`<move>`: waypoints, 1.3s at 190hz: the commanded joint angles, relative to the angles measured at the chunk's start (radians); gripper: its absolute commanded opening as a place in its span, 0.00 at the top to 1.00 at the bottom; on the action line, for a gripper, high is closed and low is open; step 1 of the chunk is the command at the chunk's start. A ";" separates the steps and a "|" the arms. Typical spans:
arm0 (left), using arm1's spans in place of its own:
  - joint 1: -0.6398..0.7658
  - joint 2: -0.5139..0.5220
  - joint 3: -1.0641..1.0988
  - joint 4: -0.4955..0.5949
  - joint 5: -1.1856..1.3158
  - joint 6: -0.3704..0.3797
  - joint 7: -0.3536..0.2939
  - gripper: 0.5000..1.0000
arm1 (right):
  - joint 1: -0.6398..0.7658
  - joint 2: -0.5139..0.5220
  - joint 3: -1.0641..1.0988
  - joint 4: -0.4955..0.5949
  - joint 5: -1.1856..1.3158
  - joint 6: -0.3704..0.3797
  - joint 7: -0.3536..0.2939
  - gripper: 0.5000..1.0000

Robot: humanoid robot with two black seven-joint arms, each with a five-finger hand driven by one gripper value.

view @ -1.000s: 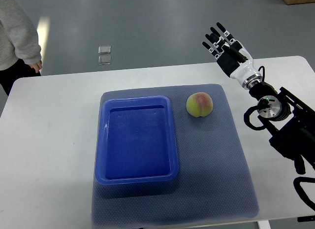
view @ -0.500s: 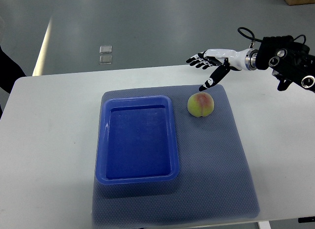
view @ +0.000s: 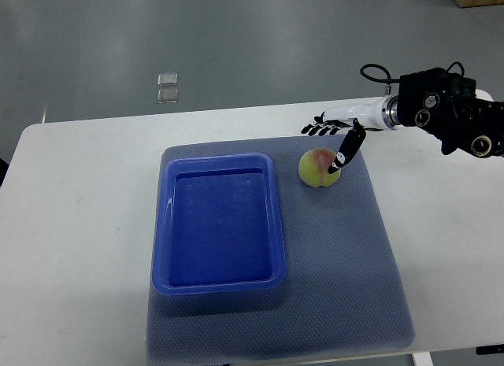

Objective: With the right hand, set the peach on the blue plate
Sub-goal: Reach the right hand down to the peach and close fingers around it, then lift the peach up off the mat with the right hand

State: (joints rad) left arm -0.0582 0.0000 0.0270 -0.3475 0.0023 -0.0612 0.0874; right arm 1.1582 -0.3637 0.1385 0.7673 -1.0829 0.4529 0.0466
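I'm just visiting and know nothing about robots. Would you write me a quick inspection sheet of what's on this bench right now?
Surface: white table with a blue-grey mat on it.
Job's things: peach on the mat, right of the blue plate, which holds nothing.
Clutter: nothing seen on the table.
Hands: right hand open, over the peach's far right side, thumb reaching down beside it; no grasp visible. Left hand not in view.
Cables: black cable looping at the right wrist.
Surroundings: grey floor, two small clear squares on it.

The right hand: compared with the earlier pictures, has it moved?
Yes. The right hand has dropped toward the peach, its thumb now at the fruit; the blue plate stays put.
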 commanded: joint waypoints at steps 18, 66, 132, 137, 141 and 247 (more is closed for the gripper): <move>0.000 0.000 -0.001 0.001 0.001 0.000 0.000 0.00 | -0.031 0.011 0.000 0.000 0.000 -0.019 0.001 0.14; 0.000 0.000 -0.001 -0.001 0.002 0.000 0.000 0.00 | -0.080 0.028 0.000 0.000 -0.008 -0.122 0.004 0.18; 0.000 0.000 0.001 0.001 0.001 0.000 0.000 0.00 | -0.087 0.026 0.000 0.001 -0.008 -0.115 0.003 0.96; 0.000 0.000 -0.001 0.001 0.001 0.000 0.000 0.00 | -0.080 0.017 0.001 0.004 -0.005 -0.109 0.003 1.00; 0.000 0.000 -0.001 0.001 0.001 0.000 0.000 0.00 | -0.077 0.009 0.001 0.010 -0.003 -0.105 0.003 1.00; 0.000 0.000 -0.001 0.001 0.001 0.000 0.000 0.00 | 0.336 -0.357 0.010 0.420 0.176 0.109 -0.010 1.00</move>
State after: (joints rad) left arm -0.0582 0.0000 0.0277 -0.3464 0.0024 -0.0612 0.0874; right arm 1.4587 -0.7020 0.1512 1.1669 -0.9150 0.5481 0.0382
